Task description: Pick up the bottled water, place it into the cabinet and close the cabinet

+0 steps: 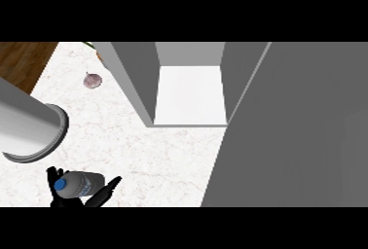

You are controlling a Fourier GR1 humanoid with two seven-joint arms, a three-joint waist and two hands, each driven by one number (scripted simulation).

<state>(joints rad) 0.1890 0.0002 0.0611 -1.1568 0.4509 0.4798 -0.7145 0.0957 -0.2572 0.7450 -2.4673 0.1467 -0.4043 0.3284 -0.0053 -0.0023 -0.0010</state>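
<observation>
There is just one view, and it looks out from my head, steeply down onto the top of the bench (137,146). It faces away from me, so the open cabinet (188,92) sits at the far, top side and my left hand (68,202) with the bottled water (81,185) pokes in at the bottom edge, close under the view. My forearm (25,126) looks very big at the left, right up near the view.

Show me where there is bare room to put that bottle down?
The cabinet shelf is bare between its grey walls. The counter is bare between the purplish bulb, the cabinet and its open door. Crowded lower left: the left robot hand holds the bottle beside the grey forearm.
</observation>
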